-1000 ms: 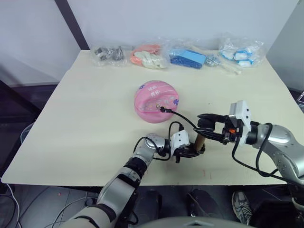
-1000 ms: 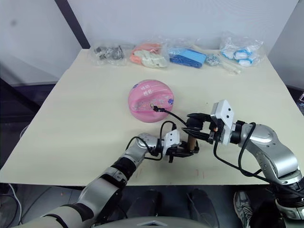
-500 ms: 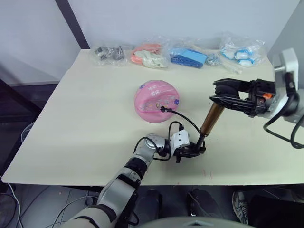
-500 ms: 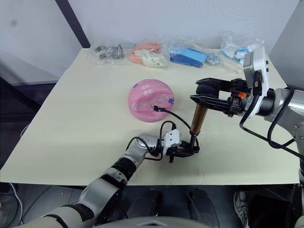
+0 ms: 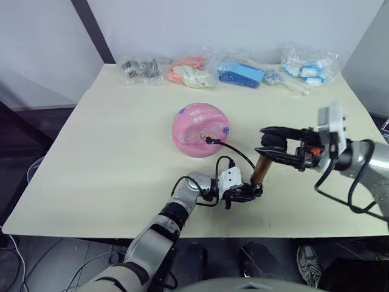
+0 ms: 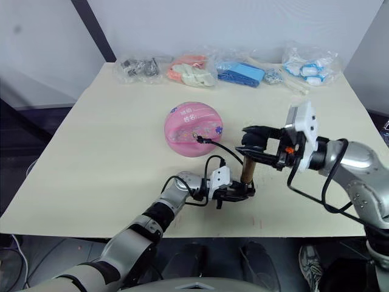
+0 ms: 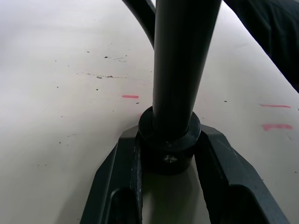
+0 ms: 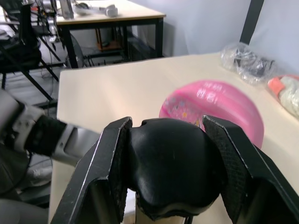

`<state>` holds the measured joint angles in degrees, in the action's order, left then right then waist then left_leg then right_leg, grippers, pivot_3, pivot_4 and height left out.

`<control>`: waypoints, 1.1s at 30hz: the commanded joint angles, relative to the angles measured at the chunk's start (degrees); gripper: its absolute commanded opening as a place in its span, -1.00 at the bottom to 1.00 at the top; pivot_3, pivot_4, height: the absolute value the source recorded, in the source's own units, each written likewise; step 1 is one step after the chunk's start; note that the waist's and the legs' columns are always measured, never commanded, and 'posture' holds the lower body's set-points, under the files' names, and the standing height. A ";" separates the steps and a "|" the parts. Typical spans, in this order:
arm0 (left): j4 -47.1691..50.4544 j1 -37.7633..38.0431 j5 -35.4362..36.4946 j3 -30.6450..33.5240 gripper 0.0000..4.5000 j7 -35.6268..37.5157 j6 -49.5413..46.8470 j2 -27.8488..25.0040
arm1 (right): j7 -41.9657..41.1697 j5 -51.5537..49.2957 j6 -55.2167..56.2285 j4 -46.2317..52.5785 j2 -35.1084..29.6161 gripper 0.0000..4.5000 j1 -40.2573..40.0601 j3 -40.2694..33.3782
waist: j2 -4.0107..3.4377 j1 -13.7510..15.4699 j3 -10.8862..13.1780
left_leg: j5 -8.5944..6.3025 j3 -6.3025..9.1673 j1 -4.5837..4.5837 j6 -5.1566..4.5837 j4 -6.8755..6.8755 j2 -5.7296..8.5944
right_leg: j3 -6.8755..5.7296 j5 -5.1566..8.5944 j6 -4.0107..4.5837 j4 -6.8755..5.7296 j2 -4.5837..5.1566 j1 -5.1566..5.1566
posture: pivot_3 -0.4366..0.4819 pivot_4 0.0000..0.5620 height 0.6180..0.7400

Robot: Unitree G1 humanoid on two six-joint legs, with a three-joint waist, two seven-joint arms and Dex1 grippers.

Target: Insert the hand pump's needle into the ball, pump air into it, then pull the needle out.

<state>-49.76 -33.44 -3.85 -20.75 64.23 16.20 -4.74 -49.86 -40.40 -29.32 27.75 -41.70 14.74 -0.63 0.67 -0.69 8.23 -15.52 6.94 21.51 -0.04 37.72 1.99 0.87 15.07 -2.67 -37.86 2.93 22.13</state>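
Hand pump (image 5: 259,172) stands near the table's (image 5: 91,152) front edge, left gripper (image 5: 250,193) clamping its base, right gripper (image 5: 269,145) clasping its handle, hose reaching the ball (image 5: 200,129).

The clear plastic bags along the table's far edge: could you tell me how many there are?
4, in a row: dark metal parts bag leftmost, orange-and-white bag, blue bag, then blue-and-white bag rightmost. Overlaps might conceal another.

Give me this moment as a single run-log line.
stage: pumping | left pincer: shut on hand pump base | right pincer: shut on T-handle | hose: runs to ball | ball: saggy dome
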 commanded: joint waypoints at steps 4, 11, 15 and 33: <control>-2.22 1.26 -2.05 -1.73 -0.51 0.47 -1.15 -0.53 | -1.15 8.23 4.65 -5.41 2.98 -0.14 -4.60 6.46 | 0.01 -0.04 0.00 | 0.00 -0.01 -0.12 0.00 -0.01 0.01 | 0.02 0.00 0.00 0.00 -0.02 -0.10 | -0.05 -0.47 1.00; -1.82 1.54 -1.92 -1.66 -0.51 0.80 -1.35 -0.97 | -0.80 5.84 3.09 -2.89 3.18 -0.14 -1.82 3.11 | 0.02 -0.07 0.02 | 0.00 -0.06 -0.45 0.01 -0.17 0.00 | 0.08 0.01 0.00 0.08 -0.03 -0.37 | -0.05 -0.47 1.00; -1.51 1.88 -1.76 -1.42 -0.51 0.78 -1.53 -1.39 | -0.94 1.51 -0.89 -0.23 0.57 -0.14 0.87 -1.69 | 0.00 -0.04 0.09 | 0.00 -0.04 -0.43 0.01 -0.27 -0.02 | 0.07 0.01 0.01 0.15 -0.02 -0.35 | -0.05 -0.47 1.00; -0.78 2.47 -1.79 -1.51 -0.51 0.93 -1.37 -1.96 | 1.82 -18.54 -18.05 -3.02 -11.20 -0.14 18.69 -16.32 | 0.04 -0.04 0.41 | -0.01 -0.04 -0.37 0.00 -0.32 -0.07 | 0.06 0.01 0.01 0.17 0.02 -0.31 | -0.05 -0.47 1.00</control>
<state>-48.43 -32.93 -3.73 -20.76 64.53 16.18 -5.35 -48.96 -57.52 -47.49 24.58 -51.78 31.38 -12.82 0.71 -0.72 8.64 -15.52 6.90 21.15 -0.04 37.40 1.92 0.92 15.08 -2.66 -37.69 2.95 21.82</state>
